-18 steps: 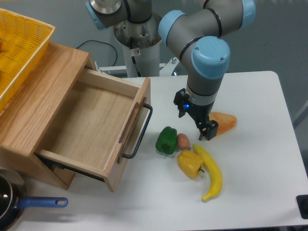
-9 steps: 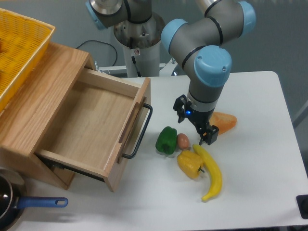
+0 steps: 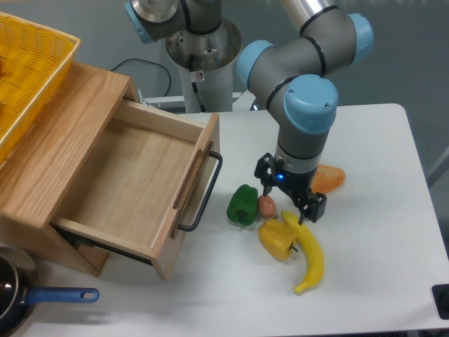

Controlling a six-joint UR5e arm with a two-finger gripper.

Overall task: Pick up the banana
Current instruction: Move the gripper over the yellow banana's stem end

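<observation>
Lying together: one banana (image 3: 311, 257), two peppers (image 3: 259, 222).

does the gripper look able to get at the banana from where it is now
Probably yes. The gripper hangs well above the banana's upper end, with nothing covering it. The yellow pepper lies right against the banana's left side, which may crowd one of the fingers.

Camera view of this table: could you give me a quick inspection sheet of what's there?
Surface: white table, fruit and veg near the middle.
Job's things: banana lying flat, not lifted.
Clutter: green pepper, yellow pepper, small brown piece, orange piece, open wooden drawer, yellow basket, blue-handled pan.
Grippers: end effector open, above the banana's upper end.
Cables: black cable behind the drawer.
Surroundings: grey floor.
</observation>
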